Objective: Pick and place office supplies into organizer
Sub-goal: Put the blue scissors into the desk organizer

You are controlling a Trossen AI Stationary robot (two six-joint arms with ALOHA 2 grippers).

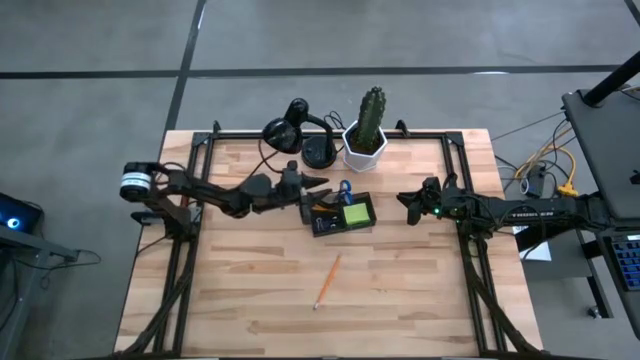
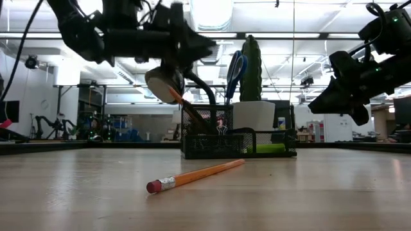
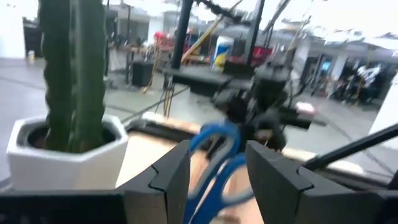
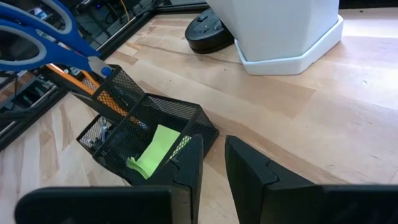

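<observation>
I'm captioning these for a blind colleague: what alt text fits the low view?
A black mesh organizer stands mid-table holding blue scissors upright, with an orange pencil lying in front. The left gripper hovers above it, where another pencil already leans; the right gripper hangs at right.

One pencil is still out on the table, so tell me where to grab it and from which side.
Grip the pencil around mid-shaft, coming straight down from above. It lies flat on bare wood in front of the organizer, well apart from it, angled with its eraser end toward the front edge. Set the fingers across the shaft, not along it.
</observation>
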